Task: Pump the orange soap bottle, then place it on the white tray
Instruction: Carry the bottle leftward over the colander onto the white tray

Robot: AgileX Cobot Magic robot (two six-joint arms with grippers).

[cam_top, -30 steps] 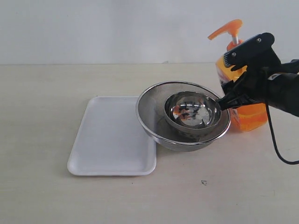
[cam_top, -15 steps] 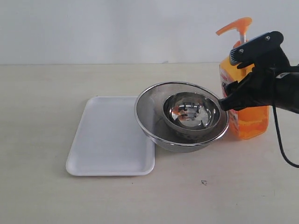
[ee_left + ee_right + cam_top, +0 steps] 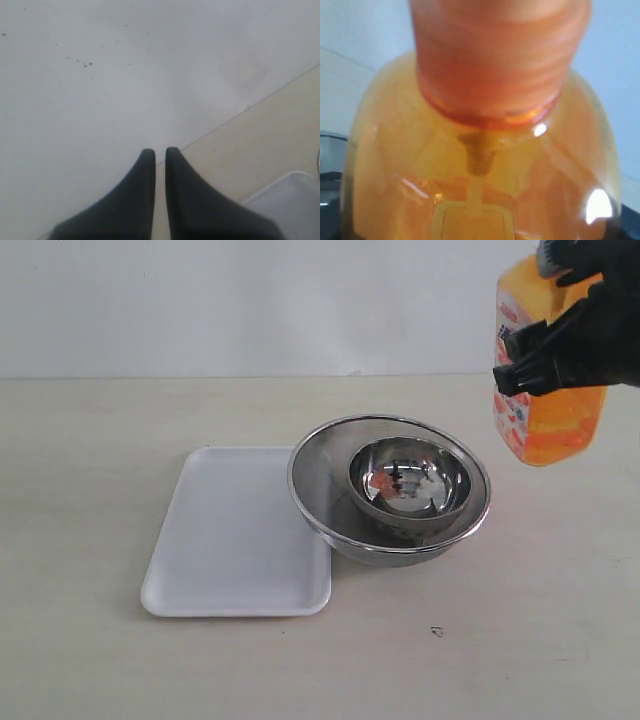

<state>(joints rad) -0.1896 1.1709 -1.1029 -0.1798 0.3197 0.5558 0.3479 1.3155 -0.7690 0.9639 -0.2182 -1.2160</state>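
The orange soap bottle (image 3: 555, 430) is hanging in the air at the upper right of the exterior view, above the surface (image 3: 100, 440) and up and to the right of the steel bowls. The right gripper (image 3: 545, 340) is grasping it, its black jaws clenching around the middle of the body. A white label (image 3: 512, 412) with red and blue print is showing on the bottle's side, but the writing is too small to read.

A small steel bowl (image 3: 410, 480) is sitting inside a larger one (image 3: 325, 510). The larger bowl is overlapping the right edge of the white tray (image 3: 235, 540), which is lying flat on the surface, well apart from the bottle.

The right wrist view is showing what the exterior view is cutting off at its top edge: the bottle's shoulders (image 3: 480, 165) and ribbed orange collar (image 3: 490, 60), very close and blurred, with a tube visible through the liquid.

Only the left wrist view is showing the left gripper (image 3: 159, 152). Its dark jaws are drawn nearly together (only a slim gap is remaining) and are gripping nothing, pointing toward a pale wall. A whitish corner (image 3: 295, 200) is peeking in nearby.

Half a second ago the bottle was standing on the surface just right of the bowls, pump head in view. Now it is lifted clear. The bowls and tray are staying where they were.
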